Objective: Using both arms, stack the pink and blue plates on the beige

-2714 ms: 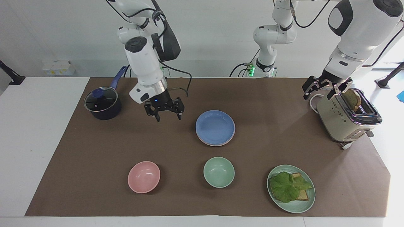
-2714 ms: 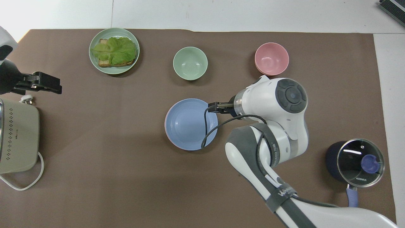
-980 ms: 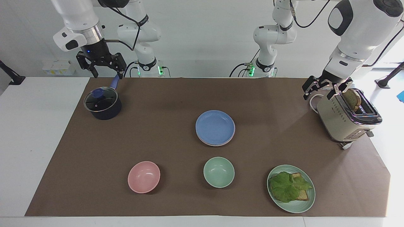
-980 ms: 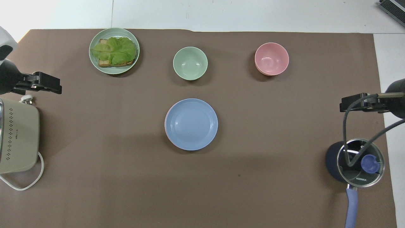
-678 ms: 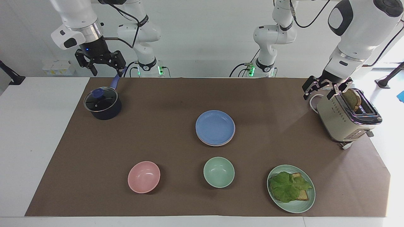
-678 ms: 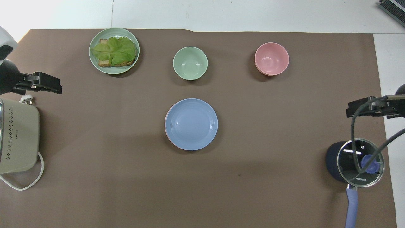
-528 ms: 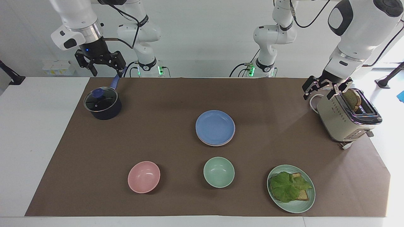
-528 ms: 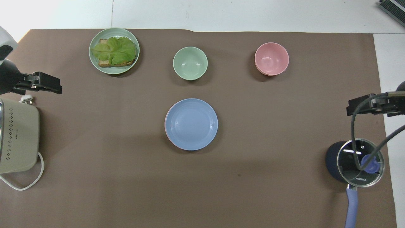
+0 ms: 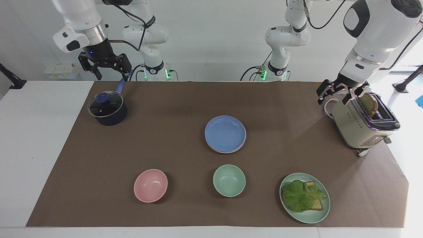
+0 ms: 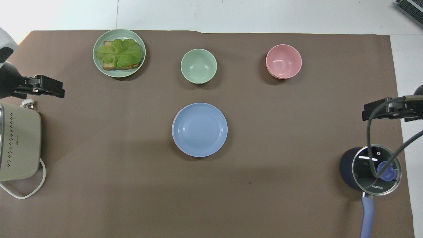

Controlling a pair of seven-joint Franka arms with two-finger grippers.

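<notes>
The blue plate (image 9: 225, 133) (image 10: 200, 129) lies at the middle of the brown mat, on top of a stack. A thin rim of the pink plate (image 10: 173, 126) shows under its edge. The beige plate is hidden beneath them. My right gripper (image 9: 111, 76) (image 10: 365, 114) hangs open and empty, high above the table near the dark pot, on the side away from its handle. My left gripper (image 9: 332, 99) (image 10: 61, 91) waits open and empty beside the toaster. Both are well away from the stack.
A lidded dark pot (image 9: 107, 108) stands at the right arm's end, a cream toaster (image 9: 362, 124) with bread at the left arm's end. Farther from the robots than the stack are a pink bowl (image 9: 150, 185), a green bowl (image 9: 229, 180) and a green plate (image 9: 304, 197) with lettuce toast.
My right gripper has left the blue plate's side, risen and drawn back to near the pot's side away from its handle, where it has held for the last second. The left arm and the plates have not moved.
</notes>
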